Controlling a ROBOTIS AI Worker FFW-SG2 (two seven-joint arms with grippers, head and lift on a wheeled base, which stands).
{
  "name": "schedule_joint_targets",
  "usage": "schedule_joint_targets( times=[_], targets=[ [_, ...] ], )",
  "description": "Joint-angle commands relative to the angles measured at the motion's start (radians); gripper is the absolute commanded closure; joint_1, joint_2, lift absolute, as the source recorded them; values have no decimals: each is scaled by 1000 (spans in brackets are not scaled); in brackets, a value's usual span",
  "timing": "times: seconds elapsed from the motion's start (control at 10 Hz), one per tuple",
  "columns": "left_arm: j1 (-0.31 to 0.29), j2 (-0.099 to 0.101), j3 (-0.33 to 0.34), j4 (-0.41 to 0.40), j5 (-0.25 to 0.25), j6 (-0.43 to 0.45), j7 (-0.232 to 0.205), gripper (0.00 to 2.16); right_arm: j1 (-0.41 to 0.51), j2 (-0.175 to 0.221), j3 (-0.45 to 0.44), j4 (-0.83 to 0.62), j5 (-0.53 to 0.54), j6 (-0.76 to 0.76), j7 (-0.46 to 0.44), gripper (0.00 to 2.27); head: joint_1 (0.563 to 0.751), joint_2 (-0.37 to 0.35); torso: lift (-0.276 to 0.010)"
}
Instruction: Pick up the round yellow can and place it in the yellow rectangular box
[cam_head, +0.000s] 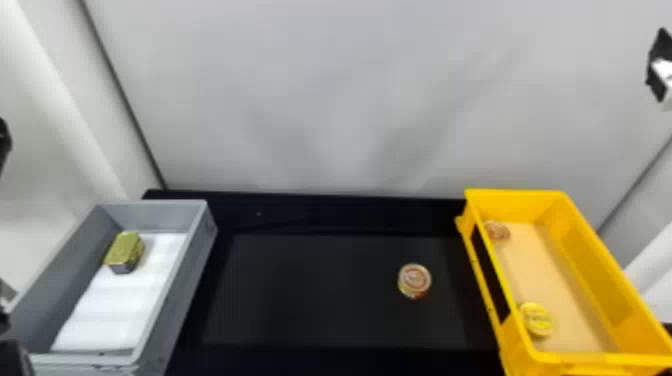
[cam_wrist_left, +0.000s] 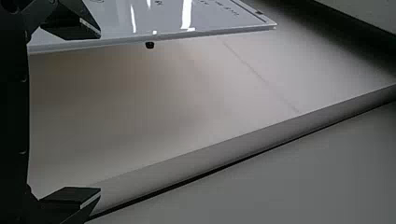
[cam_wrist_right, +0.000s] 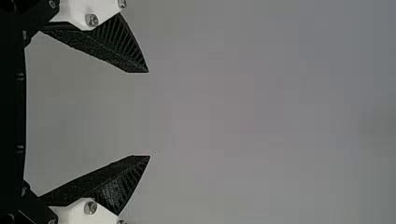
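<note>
At the right edge of the head view is my right gripper (cam_head: 661, 67), high and well away from the cans; in the right wrist view the right gripper (cam_wrist_right: 149, 114) stands open, nothing between its fingers. A dark part of my left gripper (cam_head: 4, 142) shows at the head view's left edge; in the left wrist view the left gripper (cam_wrist_left: 100, 112) is open and holds nothing. The round yellow can (cam_head: 536, 319) lies inside the yellow rectangular box (cam_head: 585, 220), at its near end by the left wall.
Another round can (cam_head: 497, 231) lies at the box's far end. A round can with a brownish lid (cam_head: 414, 281) sits on the black table (cam_head: 320, 295), left of the yellow box. At left, a grey box (cam_head: 197, 260) holds a gold-green rectangular tin (cam_head: 124, 252). A pale wall stands behind.
</note>
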Motion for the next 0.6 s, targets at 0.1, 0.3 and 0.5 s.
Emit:
schedule_joint_targets(
  times=[0.1, 0.3, 0.5],
  targets=[
    [0, -3, 0, 0, 0, 0, 0, 96, 1, 0, 0, 0, 3, 2, 2, 153, 694, 14, -60],
    [0, -3, 0, 0, 0, 0, 0, 98, 1, 0, 0, 0, 3, 7, 9, 153, 694, 14, -60],
    [0, -3, 0, 0, 0, 0, 0, 96, 13, 4, 25, 0, 3, 24, 7, 154, 694, 14, -60]
  ],
)
